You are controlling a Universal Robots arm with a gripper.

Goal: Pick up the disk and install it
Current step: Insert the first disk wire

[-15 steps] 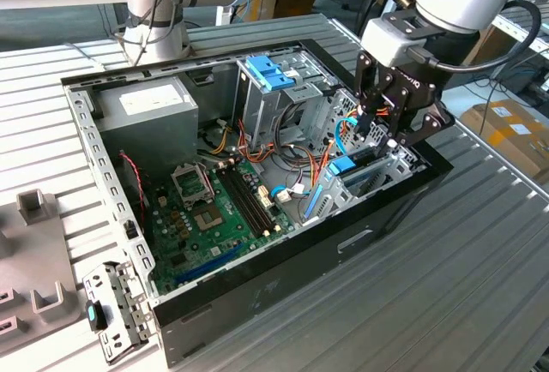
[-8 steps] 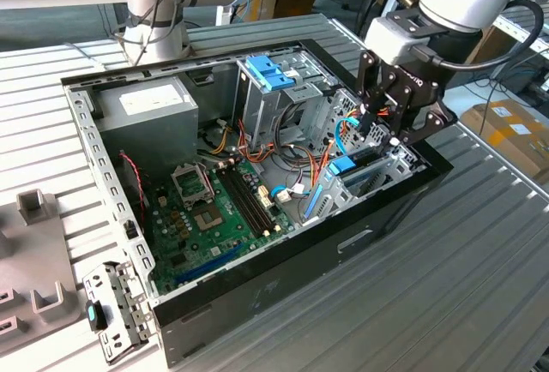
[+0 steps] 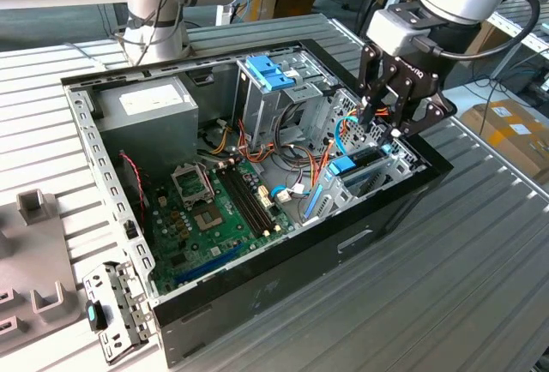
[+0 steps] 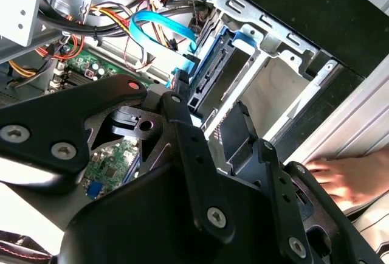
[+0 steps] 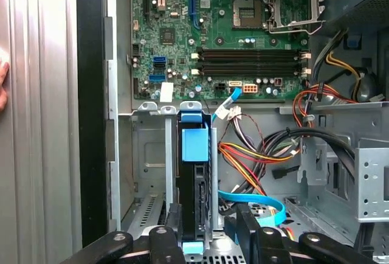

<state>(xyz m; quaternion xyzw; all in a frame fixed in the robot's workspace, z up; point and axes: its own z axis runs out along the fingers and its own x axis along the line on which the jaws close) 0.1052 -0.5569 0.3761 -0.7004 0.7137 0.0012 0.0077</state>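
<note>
The end effector (image 5: pixel 208 216), jaws spread, straddles the upright disk (image 5: pixel 194 185); the second wrist view adds a hand (image 4: pixel 343 177).

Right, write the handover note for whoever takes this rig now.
The gripper: open, above the flat dark disk with bright blue plastic rails, one finger on each side, not clamped.
Disk: on edge inside the grey metal drive bay of the open black computer case.
Done: gripper placed over disk in bay.
Left: disk still to be gripped.
A person's hand rests beside the case.
</note>
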